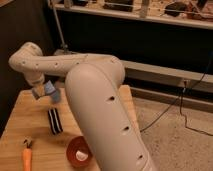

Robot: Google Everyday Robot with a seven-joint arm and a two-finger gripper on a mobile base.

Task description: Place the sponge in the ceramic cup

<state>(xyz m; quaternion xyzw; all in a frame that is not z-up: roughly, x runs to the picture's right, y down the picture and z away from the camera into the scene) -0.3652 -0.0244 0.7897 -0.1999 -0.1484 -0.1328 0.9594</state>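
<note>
Since the gripper (43,92) hangs over the far-left part of the worktop (30,125), about 10 o'clock in the camera view, with its jaws closed on the sponge (49,88), I read this as the carry toward the ceramic cup. I can't pick the cup out for sure. A pale blue-grey patch touching the sponge at its 4 o'clock could be the cup or gripper hardware, and the big arm link (105,115) blocks everything from centre to 5 o'clock. To do it well: confirm the cup's mouth before lowering, go in end-first, and let go only once the pad is inside the rim. The soft pad may spring back and catch the rim, and a light cup may tip if nudged. Stay clear of the striped strip (55,121) at the gripper's 6 o'clock, the red bowl (72,146) with the white ball (82,156) at 5, and the orange carrot-like piece (26,159) at 7. The worktop is light wood and level. The room is dim, with a shelf rail (150,17) at 12 and speckled floor (175,145) with a black cable (181,100) at 3–4.
</note>
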